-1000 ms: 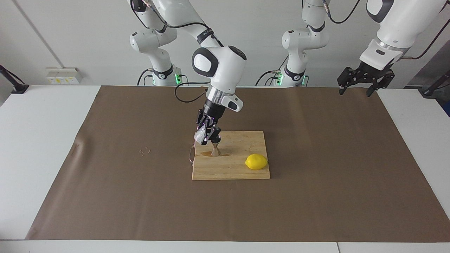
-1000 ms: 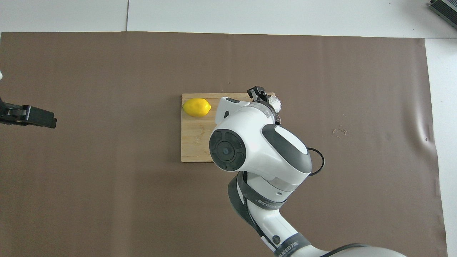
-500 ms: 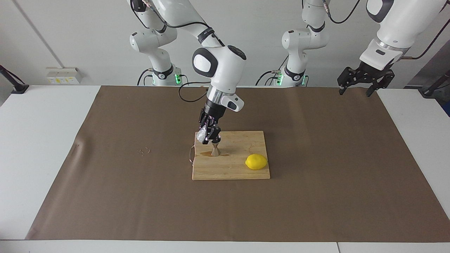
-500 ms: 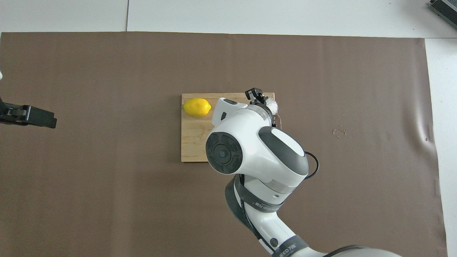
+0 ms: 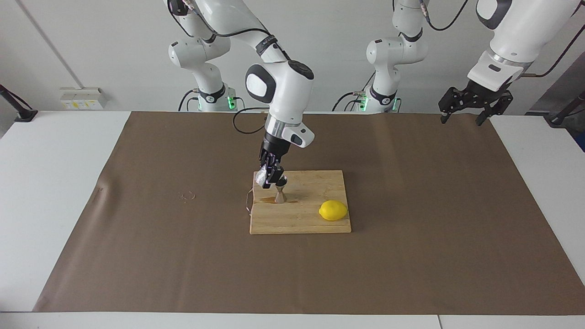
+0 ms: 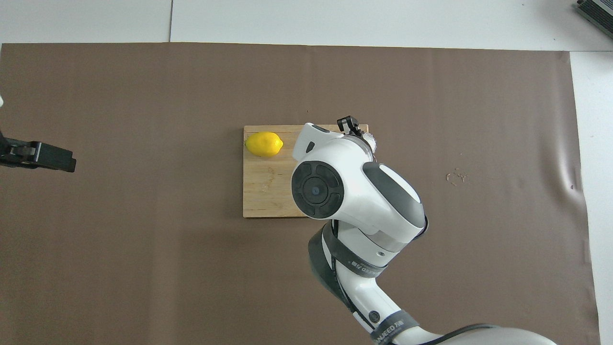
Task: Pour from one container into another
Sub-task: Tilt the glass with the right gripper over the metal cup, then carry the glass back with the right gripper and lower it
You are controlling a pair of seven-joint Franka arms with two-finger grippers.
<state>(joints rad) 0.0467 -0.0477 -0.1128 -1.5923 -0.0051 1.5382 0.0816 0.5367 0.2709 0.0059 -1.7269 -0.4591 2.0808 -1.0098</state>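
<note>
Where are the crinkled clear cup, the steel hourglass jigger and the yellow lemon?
crinkled clear cup (image 5: 261, 178), facing view, its crinkled side wall.
steel hourglass jigger (image 5: 279, 193), facing view, its narrow waist.
yellow lemon (image 5: 333, 210), facing view, middle of its rind.

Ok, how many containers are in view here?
2. The clear crinkled cup is held tipped in the right claw over the cutting board. The steel jigger stands on that board just beneath it. None appear hidden.

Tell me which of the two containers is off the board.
The clear crinkled cup, gripped by the right end effector; the steel jigger stands on the board.
</note>
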